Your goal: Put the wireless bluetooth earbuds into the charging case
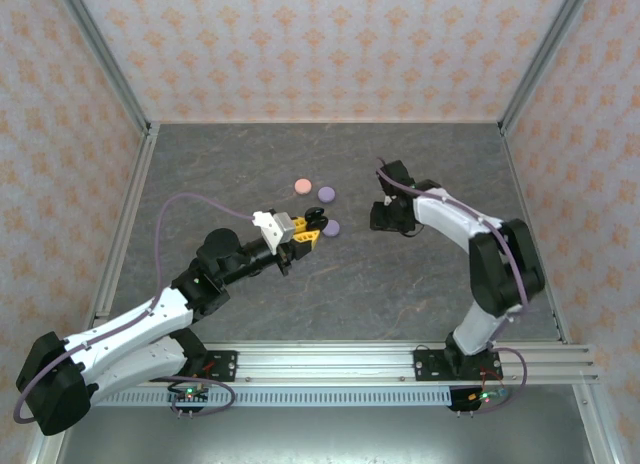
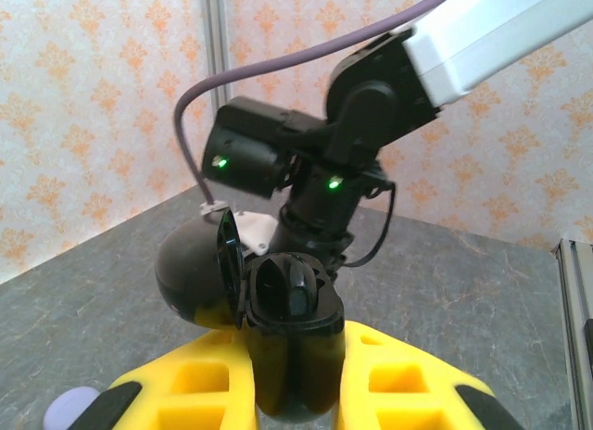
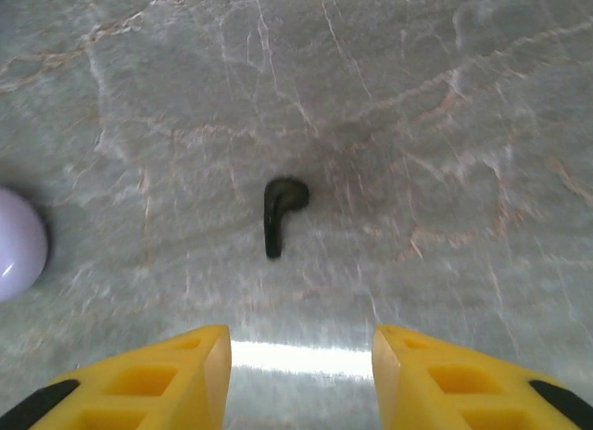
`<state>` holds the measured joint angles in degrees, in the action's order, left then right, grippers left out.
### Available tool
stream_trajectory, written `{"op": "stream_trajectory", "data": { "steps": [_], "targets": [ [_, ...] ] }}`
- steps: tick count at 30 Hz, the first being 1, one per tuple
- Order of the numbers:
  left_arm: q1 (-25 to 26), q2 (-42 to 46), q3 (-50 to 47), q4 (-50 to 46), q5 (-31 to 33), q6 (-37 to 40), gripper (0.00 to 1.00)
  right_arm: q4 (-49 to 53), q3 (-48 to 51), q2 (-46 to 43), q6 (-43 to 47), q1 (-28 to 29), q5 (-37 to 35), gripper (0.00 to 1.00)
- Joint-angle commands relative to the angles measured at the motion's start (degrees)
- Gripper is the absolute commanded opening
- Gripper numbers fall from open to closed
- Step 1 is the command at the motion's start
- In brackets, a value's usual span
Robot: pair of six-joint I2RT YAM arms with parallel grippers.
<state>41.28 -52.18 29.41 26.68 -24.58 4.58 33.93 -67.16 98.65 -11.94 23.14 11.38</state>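
The grey marbled tabletop (image 1: 400, 284) carries both arms, which reach in toward its middle from either side.

The left gripper (image 1: 310, 226) has its jaws pressed in on a black charging case (image 2: 292, 328), the yellow fingers (image 2: 199, 374) clamping it from both sides. The case is held up off the tabletop with its lid (image 2: 229, 263) swung open to the left in the left wrist view. Its hollow is too dark to show what it holds. It faces the right arm's wrist, which stands just beyond it.

The right gripper (image 3: 301, 342) hangs over the tabletop with its jaws spread apart, holding and touching nothing.

Three round discs lie between the arms. A pink disc (image 1: 303, 186) and a lilac disc (image 1: 326, 194) sit close together farther back. A second lilac disc (image 1: 331, 227) lies just beside the held case. One lilac disc (image 3: 14, 245) shows at the left edge of the right wrist view; which of the two it is I cannot tell.

A black earbud (image 3: 281, 212) lies flat on the tabletop ahead of the right jaws, apart from them and a little left of the gap's centre, with nothing between. Its long axis runs toward and away from the jaws. The stem end points back at them, and the rounded head lies at the far end, hooked to the right.
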Motion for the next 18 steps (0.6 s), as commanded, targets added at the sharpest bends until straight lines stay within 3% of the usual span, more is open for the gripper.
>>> {"op": "stream_trajectory", "data": {
  "steps": [1,18],
  "targets": [
    [0.5,0.6,-0.9,0.4,0.9,1.5,0.0,1.0,-4.3,3.8,1.4,-0.2,0.5,0.43],
    [0.4,1.5,-1.3,-0.7,1.2,1.7,0.0,1.5,-10.5,14.6,2.6,-0.1,-1.9,0.37]
  ]
}}
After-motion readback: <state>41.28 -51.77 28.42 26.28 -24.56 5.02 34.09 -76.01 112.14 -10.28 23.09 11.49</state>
